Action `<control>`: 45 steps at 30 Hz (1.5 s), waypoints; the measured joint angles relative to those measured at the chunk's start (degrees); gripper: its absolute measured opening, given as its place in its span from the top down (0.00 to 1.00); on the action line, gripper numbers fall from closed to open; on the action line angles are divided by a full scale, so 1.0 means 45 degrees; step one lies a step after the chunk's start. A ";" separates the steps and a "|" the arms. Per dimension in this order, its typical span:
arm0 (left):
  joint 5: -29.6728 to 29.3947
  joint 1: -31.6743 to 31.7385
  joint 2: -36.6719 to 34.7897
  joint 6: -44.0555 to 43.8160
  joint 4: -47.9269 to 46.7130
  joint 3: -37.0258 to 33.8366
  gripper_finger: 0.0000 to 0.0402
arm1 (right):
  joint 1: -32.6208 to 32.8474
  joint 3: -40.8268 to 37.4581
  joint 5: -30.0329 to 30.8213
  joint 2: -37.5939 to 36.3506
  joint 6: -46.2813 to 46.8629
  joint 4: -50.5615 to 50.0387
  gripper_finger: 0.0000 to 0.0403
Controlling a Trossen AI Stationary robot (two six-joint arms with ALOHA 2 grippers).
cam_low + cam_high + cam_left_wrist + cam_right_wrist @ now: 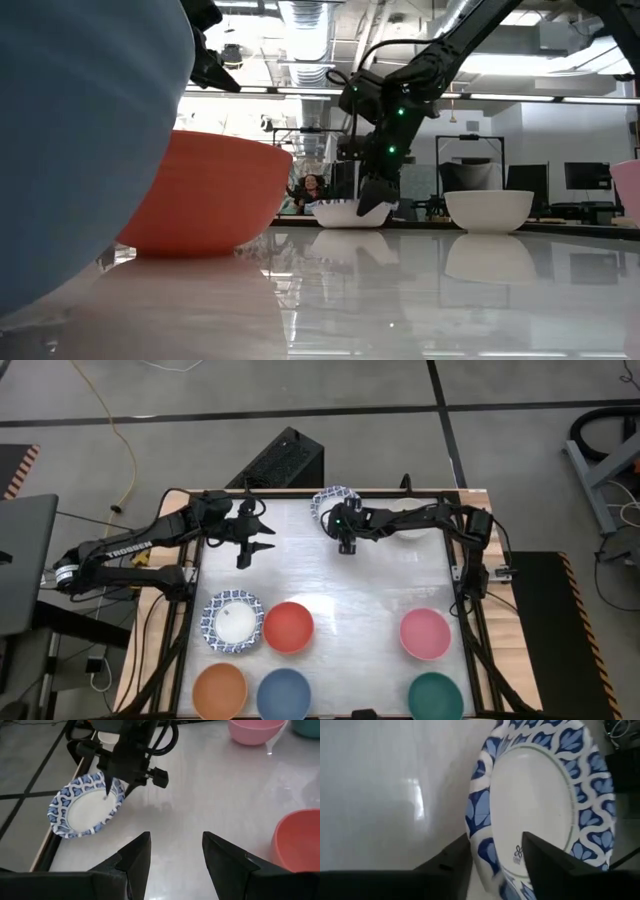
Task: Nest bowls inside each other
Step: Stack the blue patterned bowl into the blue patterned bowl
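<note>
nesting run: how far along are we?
Done: nothing yet, no bowl has another nested in it. In hand: right gripper straddles the rim of the far patterned bowl; left gripper hangs open nearby. Left: near-left patterned, red, orange, blue, pink, green and a plain bowl sit separate.

The middle of the table (330,575) lies bare, a broad open band running from side to side between the two hands and the bowls nearer the front edge. At the back edge the right hand (346,545) straddles the rim of a blue-patterned bowl (328,501), blocking that corner, with a plain white bowl (488,210) beside it under the right arm. The left hand (255,547) hangs open over bare surface. Along the front, a patterned bowl (233,622) and red bowl (289,626) touch; a clear gap separates the red from the pink bowl (425,634).
</note>
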 joint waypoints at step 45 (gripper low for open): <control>-0.6091 -0.7543 -0.0199 0.2962 -0.0290 0.0408 0.55 | 0.6932 0.2557 0.1797 -0.2268 -0.1010 -0.5230 0.98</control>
